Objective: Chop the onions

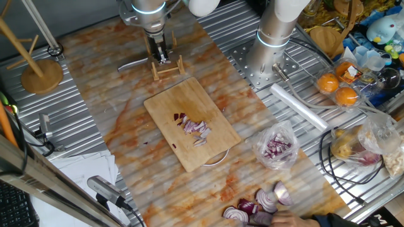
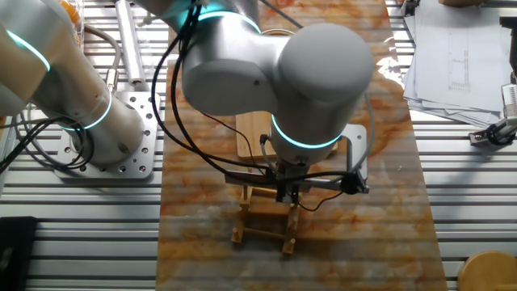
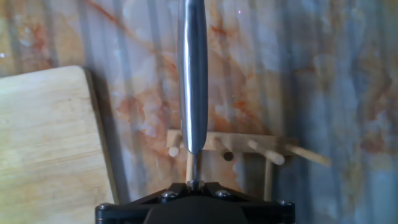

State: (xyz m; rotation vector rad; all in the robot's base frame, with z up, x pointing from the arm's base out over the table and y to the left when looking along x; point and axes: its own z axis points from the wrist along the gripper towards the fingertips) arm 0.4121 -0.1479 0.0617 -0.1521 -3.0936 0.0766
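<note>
The onions lie as a handful of small purple-white bits on the middle of the wooden board. My gripper is beyond the board's far end, over a small wooden knife rack. It is shut on a knife whose blade sticks out sideways. In the hand view the gripper holds the knife edge-on just above the rack, with a board corner at the left. The other fixed view shows the gripper above the rack; the onions are hidden there.
A clear bag of purple bits lies right of the board. Bigger red onion wedges sit at the front edge by a person's hand. A second arm's base, oranges, a white roll and a wooden stand surround the mat.
</note>
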